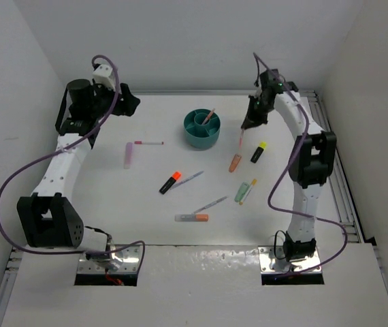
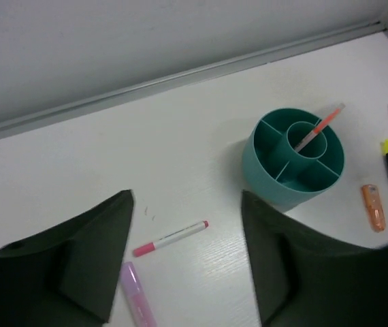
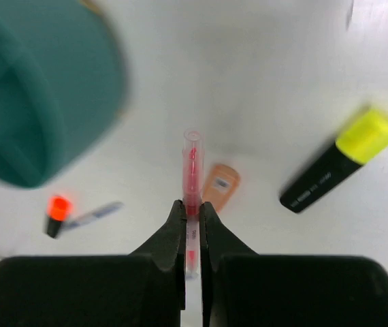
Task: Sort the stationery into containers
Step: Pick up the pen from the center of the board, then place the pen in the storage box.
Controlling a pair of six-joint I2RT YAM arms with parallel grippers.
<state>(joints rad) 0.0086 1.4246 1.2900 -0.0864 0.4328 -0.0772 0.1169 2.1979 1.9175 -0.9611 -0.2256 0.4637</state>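
While pinching a pen (image 3: 192,167), right end effector (image 3: 192,212) points downward.

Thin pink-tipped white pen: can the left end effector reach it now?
Probably yes: the open left end effector hangs near the thin pink-tipped white pen, with nothing lying between them.

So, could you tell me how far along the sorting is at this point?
Early days. Done: one orange-red pen stands in the centre tube of the teal cup. In hand: the right gripper is shut on a thin pink pen, beside the cup. The left gripper is open and empty. Left: about ten pens and markers lie on the table, including the black-yellow marker and pink highlighter.
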